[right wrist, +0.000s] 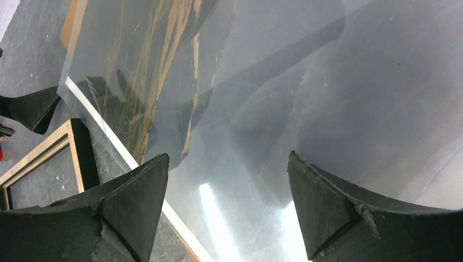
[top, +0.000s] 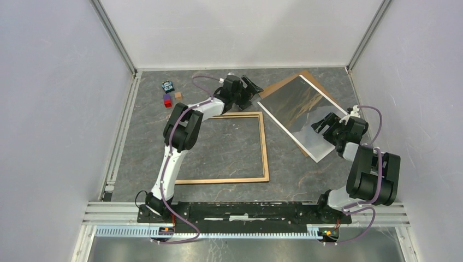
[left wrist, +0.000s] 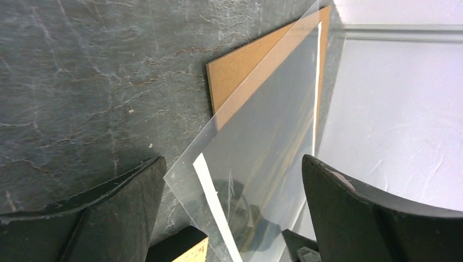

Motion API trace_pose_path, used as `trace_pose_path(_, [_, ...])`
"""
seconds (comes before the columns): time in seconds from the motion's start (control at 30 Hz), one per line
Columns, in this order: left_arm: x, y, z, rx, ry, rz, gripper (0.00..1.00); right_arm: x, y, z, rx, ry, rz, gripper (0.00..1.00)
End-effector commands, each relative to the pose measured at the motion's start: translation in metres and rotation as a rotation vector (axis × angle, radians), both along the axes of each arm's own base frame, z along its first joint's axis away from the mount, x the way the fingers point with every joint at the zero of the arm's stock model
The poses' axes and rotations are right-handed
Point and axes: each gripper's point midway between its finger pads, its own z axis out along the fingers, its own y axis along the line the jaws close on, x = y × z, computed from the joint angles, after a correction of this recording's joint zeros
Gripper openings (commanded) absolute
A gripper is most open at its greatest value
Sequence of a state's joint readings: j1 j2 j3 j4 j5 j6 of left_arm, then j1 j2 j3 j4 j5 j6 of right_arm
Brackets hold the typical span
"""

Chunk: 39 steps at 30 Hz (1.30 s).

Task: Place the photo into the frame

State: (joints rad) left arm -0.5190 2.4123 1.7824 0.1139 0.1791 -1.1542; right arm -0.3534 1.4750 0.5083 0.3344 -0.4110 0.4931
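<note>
Top external: we are hovering left gripper (top: 252, 85) and right gripper (top: 326, 124), spread (both empty), by the photo (top: 295, 103); pinching risks creasing it.

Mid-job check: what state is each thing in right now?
photo: picture side up on the cardboard, outside the frame
frame: flat, wood back up, no photo inside
cardboard: flat under the photo
left gripper: open, empty
right gripper: open, empty, over the photo

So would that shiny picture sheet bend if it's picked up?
Probably floppy: the photo looks paper-thin, lying flat on the cardboard board. The glossy, reflective clear sheet over it suggests a grip may slip. Likely light, too.
</note>
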Motion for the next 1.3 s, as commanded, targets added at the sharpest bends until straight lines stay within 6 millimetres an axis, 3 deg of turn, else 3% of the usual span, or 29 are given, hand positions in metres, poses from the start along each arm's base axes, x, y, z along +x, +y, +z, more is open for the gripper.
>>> trace_pose_path(0.0, [-0.003,-0.009,-0.005,-0.128,0.038,0.030,0.99,-0.001,0.003,-0.007,0.006,0.009,0.005,0.86])
trace_pose_path(0.2, [0.000,-0.015,0.014,-0.240,0.000,0.030,0.93,-0.001,0.003,-0.008,0.007,0.012,0.006,0.86])
trace_pose_path(0.47, [0.003,-0.019,0.014,-0.274,-0.004,0.031,0.63,0.000,0.007,-0.007,0.006,0.010,0.020,0.86])
trace_pose_path(0.63, [0.009,-0.024,0.011,-0.260,0.010,0.021,0.36,0.001,0.008,-0.006,-0.008,0.014,0.031,0.86])
trace_pose_path(0.83, [0.011,-0.020,0.041,-0.130,-0.062,-0.032,0.06,0.006,0.012,0.007,-0.033,-0.015,0.062,0.86])
trace_pose_path(0.93, [0.008,-0.012,0.068,-0.078,-0.104,-0.052,0.02,0.008,0.014,0.012,-0.062,-0.016,0.082,0.86])
trace_pose_path(1.1, [-0.011,0.031,0.098,-0.037,-0.127,-0.013,0.02,0.012,0.034,0.030,-0.109,-0.068,0.171,0.87])
trace_pose_path(1.23, [-0.041,0.098,0.105,-0.039,-0.114,0.061,0.02,0.014,0.041,0.036,-0.152,-0.057,0.197,0.88])
trace_pose_path(1.27, [-0.051,0.116,0.098,-0.030,-0.096,0.083,0.02,0.014,0.043,0.035,-0.149,-0.050,0.199,0.88])
